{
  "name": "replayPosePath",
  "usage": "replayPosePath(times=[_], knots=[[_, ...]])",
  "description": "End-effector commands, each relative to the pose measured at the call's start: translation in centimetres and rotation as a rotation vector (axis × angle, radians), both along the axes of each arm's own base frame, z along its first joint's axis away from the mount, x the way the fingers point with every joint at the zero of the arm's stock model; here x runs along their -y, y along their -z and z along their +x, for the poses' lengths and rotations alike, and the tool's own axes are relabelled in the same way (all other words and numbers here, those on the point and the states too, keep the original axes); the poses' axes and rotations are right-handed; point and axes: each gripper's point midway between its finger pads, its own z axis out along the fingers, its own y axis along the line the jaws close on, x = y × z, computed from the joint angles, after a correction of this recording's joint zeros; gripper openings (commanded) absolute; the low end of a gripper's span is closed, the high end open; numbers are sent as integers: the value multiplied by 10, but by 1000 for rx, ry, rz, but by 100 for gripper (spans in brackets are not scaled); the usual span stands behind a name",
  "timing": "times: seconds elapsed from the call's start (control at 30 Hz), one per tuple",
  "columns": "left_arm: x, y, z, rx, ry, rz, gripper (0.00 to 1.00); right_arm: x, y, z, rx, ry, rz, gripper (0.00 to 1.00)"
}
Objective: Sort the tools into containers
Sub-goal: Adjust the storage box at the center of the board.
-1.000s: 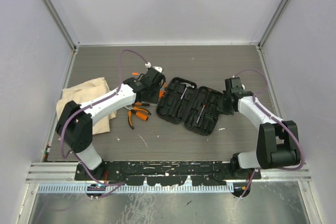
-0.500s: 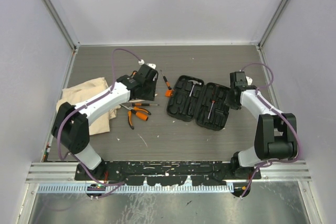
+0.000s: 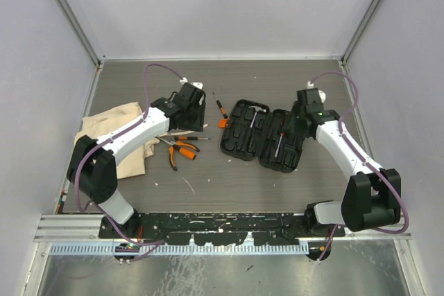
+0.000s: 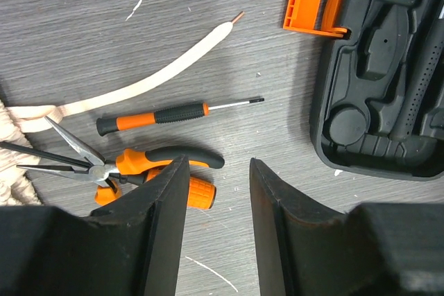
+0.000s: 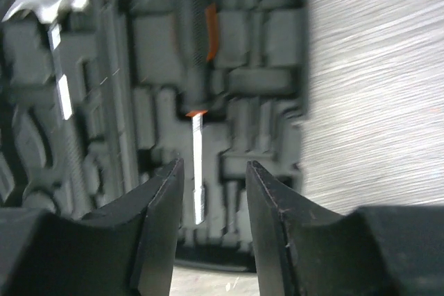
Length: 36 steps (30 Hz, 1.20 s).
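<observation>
My left gripper hangs over the grey tabletop, its two black fingers apart with mostly bare wood grain between them. Just past the left finger lie the orange-and-black pliers, steel nose pointing toward the cloth bag at the left, and a stubby orange handle is partly hidden behind that finger. Beyond them lies a thin screwdriver, its tip toward the black tool case, which lies open on the right, its orange latch sticking out. A pale cord trails from the bag.
</observation>
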Motion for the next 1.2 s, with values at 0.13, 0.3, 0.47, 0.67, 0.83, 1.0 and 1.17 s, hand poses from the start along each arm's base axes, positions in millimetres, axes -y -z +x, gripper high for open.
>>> replayPosePath(times=[0.13, 0.3, 0.47, 0.67, 0.83, 1.0, 1.17], knots=[[0, -22, 11, 46, -23, -49, 45, -92, 7, 0, 3, -142, 102, 56], [-4, -24, 7, 51, -27, -52, 47, -105, 24, 5, -40, -166, 72, 56], [-8, -22, 5, 47, -34, -53, 47, -114, 37, 11, -55, -185, 82, 56], [-9, -20, 3, 38, -33, -55, 46, -123, 45, 15, -59, -193, 106, 57], [-8, -21, 3, 35, -33, -59, 46, -126, 50, 21, -59, -189, 108, 57], [-8, -21, 3, 32, -33, -59, 46, -124, 66, 21, -107, -195, 61, 53], [-11, -21, 5, 33, -41, -60, 46, -120, 72, 14, -131, -218, 23, 37]])
